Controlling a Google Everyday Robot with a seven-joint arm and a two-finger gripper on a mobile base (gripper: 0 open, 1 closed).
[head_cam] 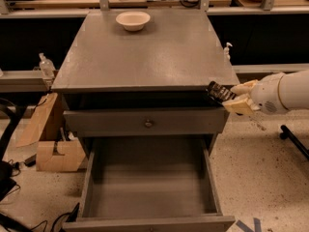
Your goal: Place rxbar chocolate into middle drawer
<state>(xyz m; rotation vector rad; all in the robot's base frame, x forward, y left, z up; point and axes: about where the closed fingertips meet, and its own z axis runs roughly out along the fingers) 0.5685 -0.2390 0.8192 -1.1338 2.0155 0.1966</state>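
1. rxbar chocolate point(217, 91): small flat bar, dark wrapper w/ pale lettering, tilted, in the air just off front-right corner of cabinet top point(145, 52).
2. Right of cabinet: gripper point(229, 97), fingers clamped on bar's right end.
3. Below: middle drawer point(149, 182) pulled open, plain grey inside; bar not in it.
4. Above it: knobbed drawer point(106, 122) closed; cream bowl point(133, 20) at back of top.

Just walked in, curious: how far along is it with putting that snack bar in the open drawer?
Done: the middle drawer stands open, nothing in it. In hand: the gripper holds the rxbar chocolate beside the cabinet at its front corner. Left: lower it into the drawer and let go.
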